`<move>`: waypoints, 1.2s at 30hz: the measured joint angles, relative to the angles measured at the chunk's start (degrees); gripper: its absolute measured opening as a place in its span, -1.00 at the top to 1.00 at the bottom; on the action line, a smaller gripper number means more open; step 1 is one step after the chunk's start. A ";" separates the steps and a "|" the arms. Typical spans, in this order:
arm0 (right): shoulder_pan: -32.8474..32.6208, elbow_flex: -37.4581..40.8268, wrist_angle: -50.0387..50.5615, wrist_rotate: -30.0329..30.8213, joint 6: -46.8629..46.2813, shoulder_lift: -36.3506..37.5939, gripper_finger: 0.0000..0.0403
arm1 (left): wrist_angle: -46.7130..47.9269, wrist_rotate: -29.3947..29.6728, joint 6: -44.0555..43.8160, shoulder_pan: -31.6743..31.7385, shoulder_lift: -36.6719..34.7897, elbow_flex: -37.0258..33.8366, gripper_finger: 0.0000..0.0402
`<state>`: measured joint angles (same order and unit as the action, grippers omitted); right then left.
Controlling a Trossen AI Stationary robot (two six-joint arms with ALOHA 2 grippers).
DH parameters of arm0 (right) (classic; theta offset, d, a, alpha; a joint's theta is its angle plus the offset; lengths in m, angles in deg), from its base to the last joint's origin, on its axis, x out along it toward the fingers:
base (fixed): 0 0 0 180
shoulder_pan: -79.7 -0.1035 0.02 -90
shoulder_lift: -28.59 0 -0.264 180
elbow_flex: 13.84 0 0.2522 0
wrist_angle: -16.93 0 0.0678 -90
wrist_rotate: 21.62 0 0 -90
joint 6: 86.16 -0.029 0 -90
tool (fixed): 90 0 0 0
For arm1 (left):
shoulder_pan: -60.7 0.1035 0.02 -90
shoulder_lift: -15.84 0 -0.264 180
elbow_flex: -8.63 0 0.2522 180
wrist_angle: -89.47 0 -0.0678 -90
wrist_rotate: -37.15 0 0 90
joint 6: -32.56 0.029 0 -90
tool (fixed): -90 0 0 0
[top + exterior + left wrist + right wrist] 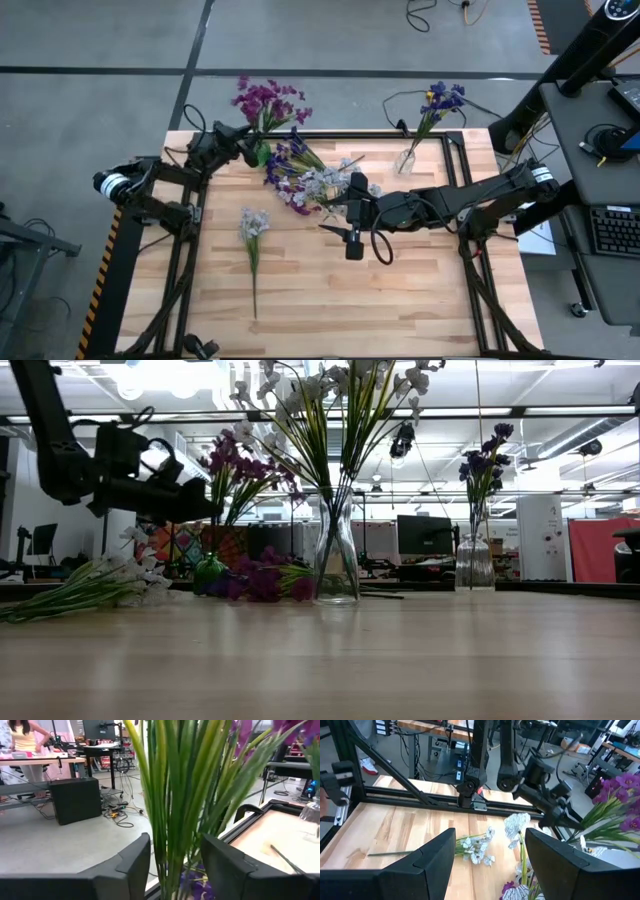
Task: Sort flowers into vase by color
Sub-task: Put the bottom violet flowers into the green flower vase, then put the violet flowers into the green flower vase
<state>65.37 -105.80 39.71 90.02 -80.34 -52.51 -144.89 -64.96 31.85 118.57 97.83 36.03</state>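
Note:
Magenta flowers [268,100] stand in a green vase [208,572] at the table's far left. My left gripper [175,845] is level and open, one finger on each side of their green stems [172,795]; whether a finger touches them I cannot tell. White flowers [330,390] stand in a clear vase [336,565] mid-table. Blue-violet flowers [487,455] stand in a second clear vase [474,563] at the far right. A white spray [253,232] lies flat on the table. My right gripper [490,850] hangs open above the table's middle, holding nothing.
A loose heap of purple and blue-violet sprays [288,172] lies on the table between the green vase and the middle vase. The black frame rail [380,134] runs along the far edge. The near half of the wooden table [380,300] is bare but for the white spray.

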 joint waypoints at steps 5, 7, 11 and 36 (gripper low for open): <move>0.00 0.00 1.61 0.00 -0.97 0.16 -0.16 | -0.04 0.08 -2.48 -0.18 -6.98 -4.73 0.14; 0.00 0.00 1.66 -0.01 -1.35 0.39 -0.16 | -0.01 0.08 -4.42 -0.73 -10.68 -7.04 0.14; -0.07 0.01 1.59 -0.11 -1.35 1.07 -0.16 | -0.07 -0.87 -8.43 -5.03 -18.80 -10.91 0.15; -6.20 0.00 16.59 -0.62 -9.69 5.60 -0.16 | 121.85 54.39 -46.91 -66.35 -38.87 28.38 0.15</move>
<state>59.17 -105.80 56.30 89.40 -90.03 -46.91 -23.03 -10.57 -15.06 52.21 58.96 64.41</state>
